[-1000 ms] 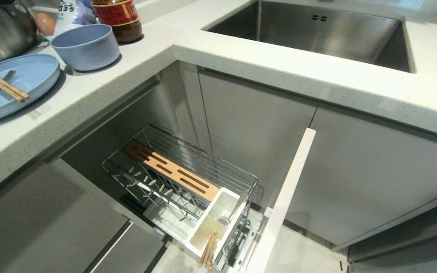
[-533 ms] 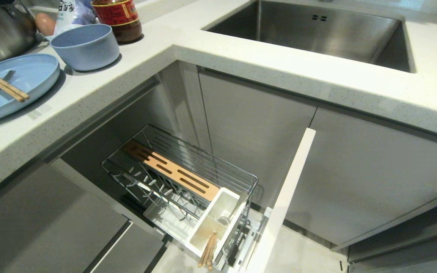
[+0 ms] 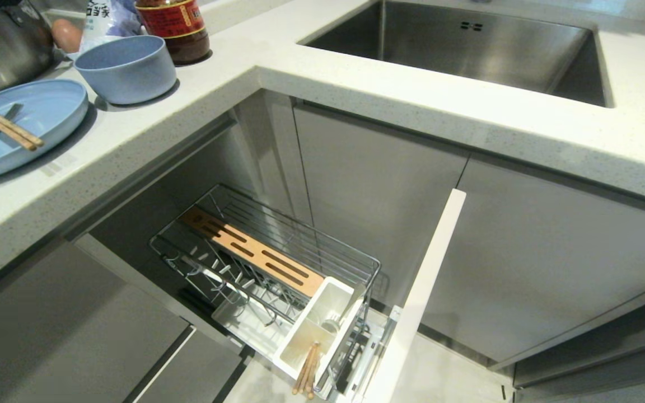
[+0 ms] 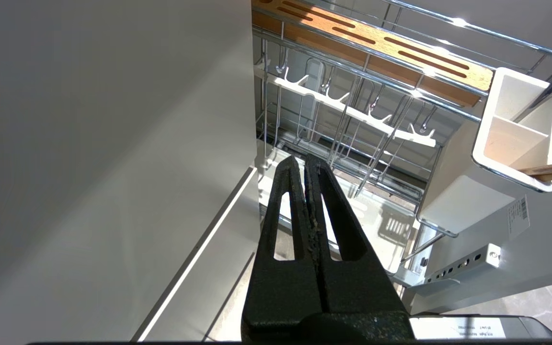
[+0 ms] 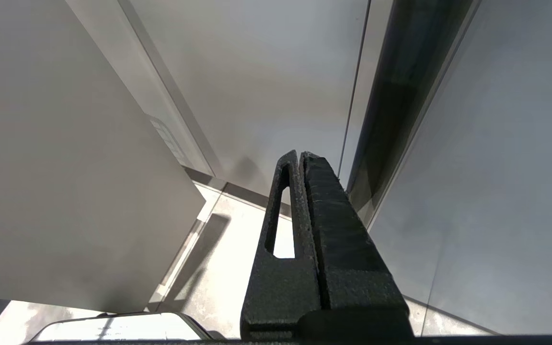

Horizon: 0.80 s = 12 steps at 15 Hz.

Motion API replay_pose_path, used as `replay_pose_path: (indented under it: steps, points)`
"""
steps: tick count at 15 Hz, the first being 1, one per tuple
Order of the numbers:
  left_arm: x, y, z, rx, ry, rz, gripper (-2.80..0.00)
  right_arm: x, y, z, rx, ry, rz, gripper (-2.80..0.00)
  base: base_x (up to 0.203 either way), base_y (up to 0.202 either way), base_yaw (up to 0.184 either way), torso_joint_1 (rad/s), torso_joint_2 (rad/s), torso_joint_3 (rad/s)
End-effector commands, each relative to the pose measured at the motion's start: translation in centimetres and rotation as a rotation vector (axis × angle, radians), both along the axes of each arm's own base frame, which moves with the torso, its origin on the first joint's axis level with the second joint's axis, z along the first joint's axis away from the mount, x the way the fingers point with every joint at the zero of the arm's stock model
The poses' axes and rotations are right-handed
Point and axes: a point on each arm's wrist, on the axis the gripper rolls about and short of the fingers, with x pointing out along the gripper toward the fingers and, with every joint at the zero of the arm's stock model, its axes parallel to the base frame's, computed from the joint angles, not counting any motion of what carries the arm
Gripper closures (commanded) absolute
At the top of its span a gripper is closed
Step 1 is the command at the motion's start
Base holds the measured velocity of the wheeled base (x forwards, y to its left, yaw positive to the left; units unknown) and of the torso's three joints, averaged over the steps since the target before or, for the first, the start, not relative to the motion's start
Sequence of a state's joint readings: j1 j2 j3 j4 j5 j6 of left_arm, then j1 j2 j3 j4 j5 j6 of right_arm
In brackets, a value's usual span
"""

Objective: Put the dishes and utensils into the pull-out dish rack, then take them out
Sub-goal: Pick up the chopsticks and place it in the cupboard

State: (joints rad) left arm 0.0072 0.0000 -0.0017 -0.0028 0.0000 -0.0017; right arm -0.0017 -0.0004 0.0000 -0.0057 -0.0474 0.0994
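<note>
The plate point(image 3: 17, 131) beside the bowl point(image 3: 126, 68) (stiff, likely slippery) wants a rim grip; left gripper point(image 4: 304, 165) and right gripper point(image 5: 300, 158) are both closed, empty.

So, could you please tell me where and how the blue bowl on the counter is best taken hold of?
Probably by the rim, from above: the blue bowl stands upright and open, with a thin wall one finger can drop inside while the other stays outside. The near-right side looks freest, since the plate sits close on its left and the sauce bottle just behind.
</note>
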Motion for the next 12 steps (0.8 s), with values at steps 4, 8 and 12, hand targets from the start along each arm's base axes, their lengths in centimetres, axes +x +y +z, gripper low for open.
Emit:
replay_pose_path:
  steps: [4,8,12]
  points:
    - [0.01,0.00,0.00,0.000,0.001,0.000,0.00,-0.03,0.00,-0.01,0.000,-0.005,0.000,0.00,0.000,0.000,0.000,0.000,0.00,0.000]
    - [0.01,0.00,0.00,0.000,0.001,0.000,0.00,-0.02,0.00,0.00,0.000,-0.003,0.000,0.00,0.000,0.000,0.000,0.000,0.00,0.000]
    - [0.01,0.00,0.02,0.007,0.000,-0.001,0.00,-0.03,0.00,-0.01,0.000,-0.005,0.000,0.00,0.000,0.000,0.000,0.000,0.00,0.000]
